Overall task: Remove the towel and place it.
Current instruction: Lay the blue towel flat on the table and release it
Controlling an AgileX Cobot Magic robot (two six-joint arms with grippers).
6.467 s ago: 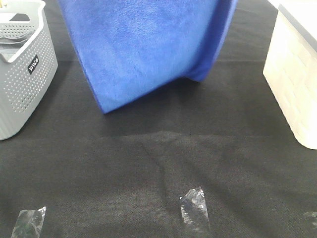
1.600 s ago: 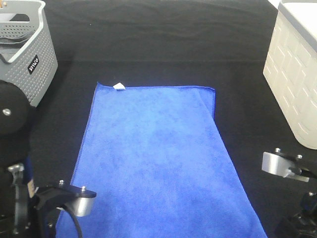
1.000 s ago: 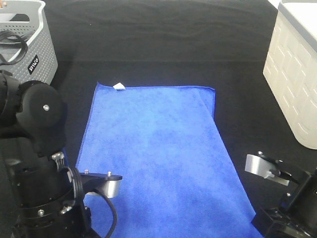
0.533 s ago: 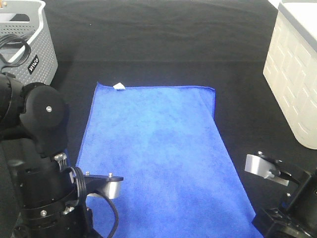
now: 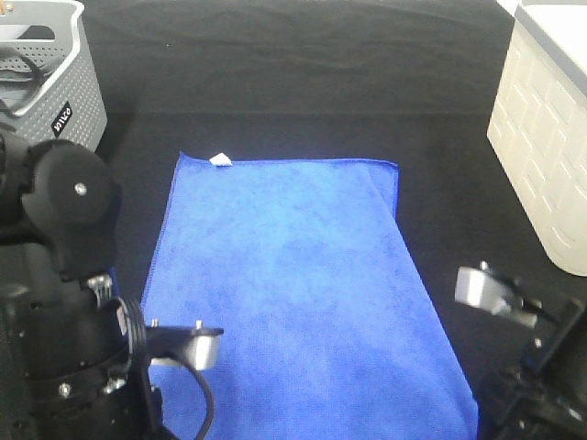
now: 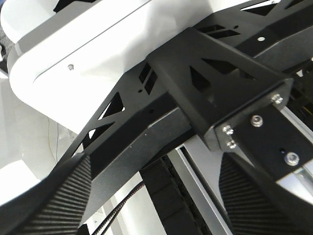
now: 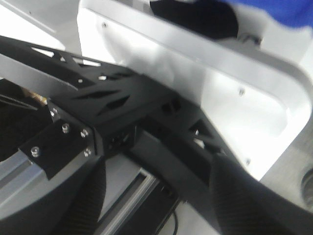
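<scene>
Now both pairs have let go: my left fingers (image 6: 49,205) and right fingers (image 7: 254,205), pinched shut a second ago, stand spread wide with nothing held between them. The towel (image 5: 293,293) has not stirred. It lies flat on the black tabletop (image 5: 275,82), white tag (image 5: 220,159) at its far corner, apart from the grey basket (image 5: 55,101). Placing looks done to me; only backing away remains.
</scene>
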